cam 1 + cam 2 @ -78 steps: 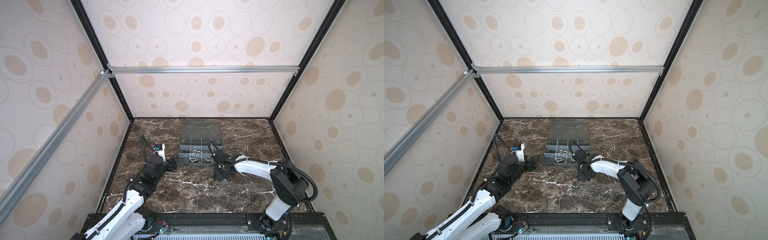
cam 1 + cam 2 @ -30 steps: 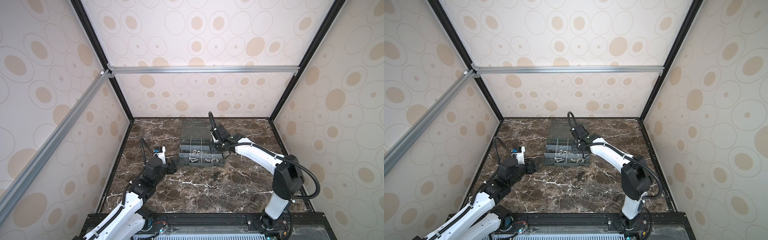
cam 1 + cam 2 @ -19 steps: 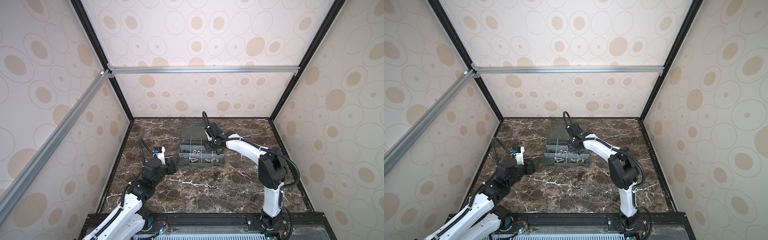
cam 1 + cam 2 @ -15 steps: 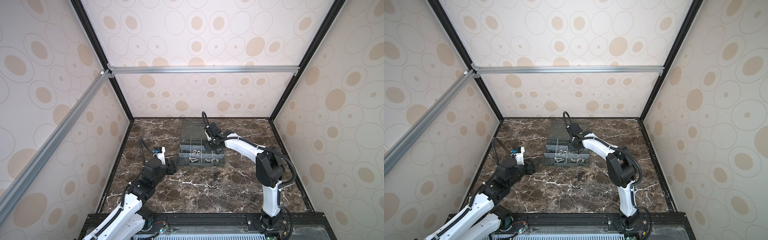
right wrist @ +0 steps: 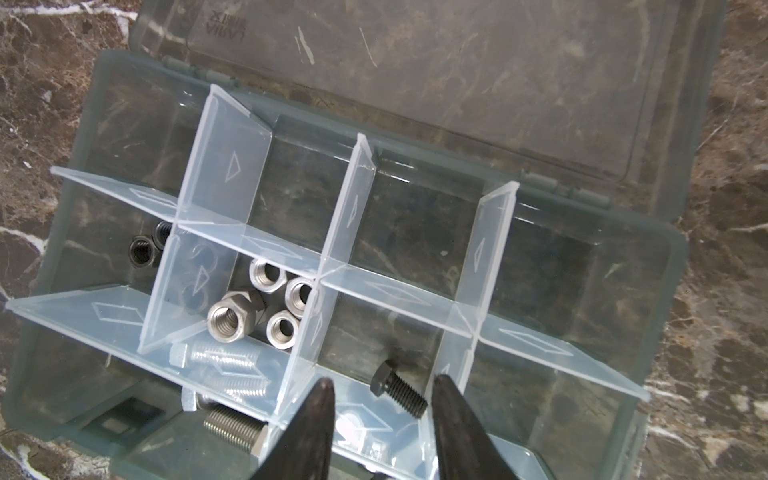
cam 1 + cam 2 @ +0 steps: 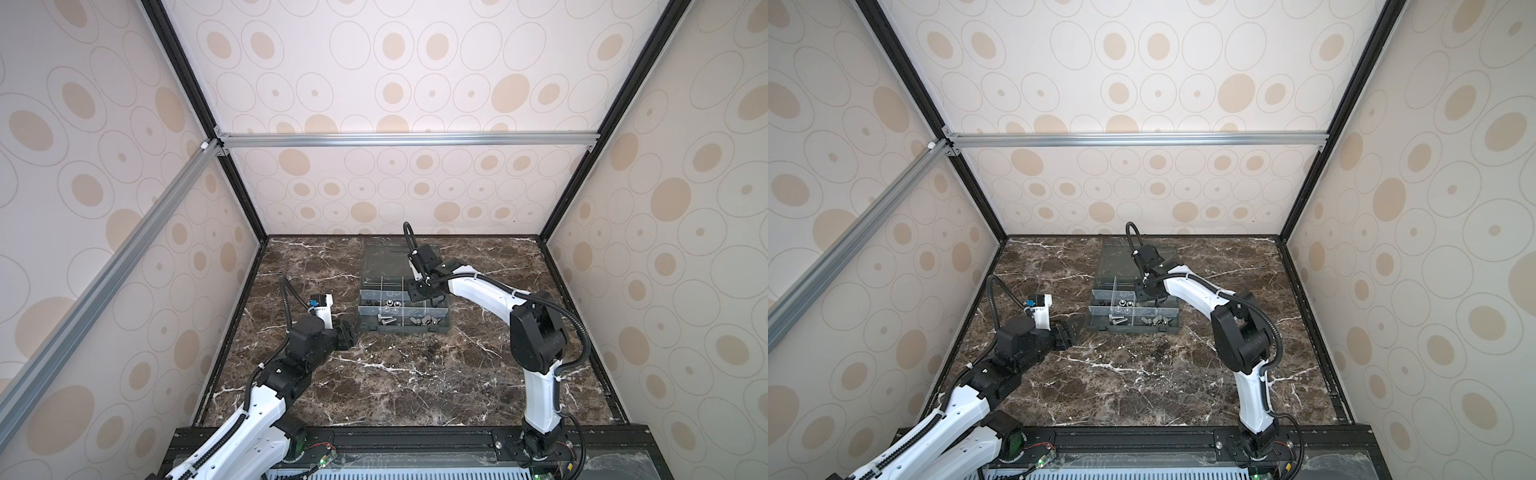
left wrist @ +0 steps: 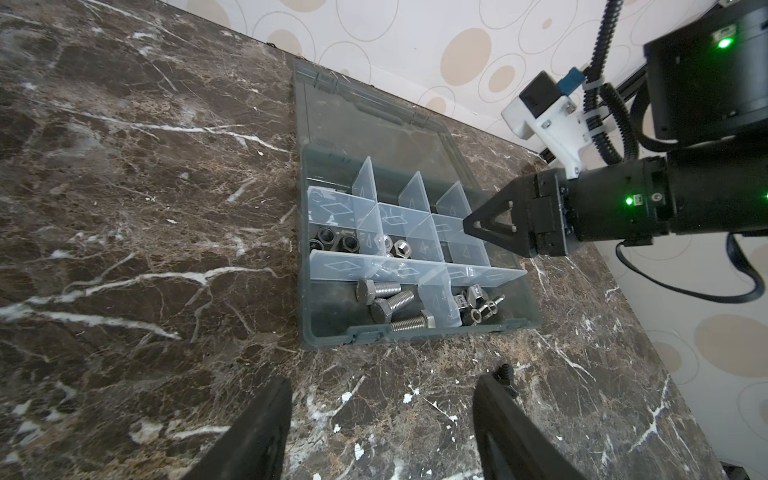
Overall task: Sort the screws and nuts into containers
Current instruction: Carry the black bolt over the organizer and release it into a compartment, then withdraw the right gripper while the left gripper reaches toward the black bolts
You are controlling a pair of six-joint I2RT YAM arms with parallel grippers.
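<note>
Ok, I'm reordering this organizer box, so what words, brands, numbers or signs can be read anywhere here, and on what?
Embossed two-line lettering on the clear lid: too blurred to read with any certainty.
Triangle and diamond outlines, no letters, on the clear dividers.
Dark print on the white camera mount of the left arm: too small to read.
Nothing else readable.
</note>
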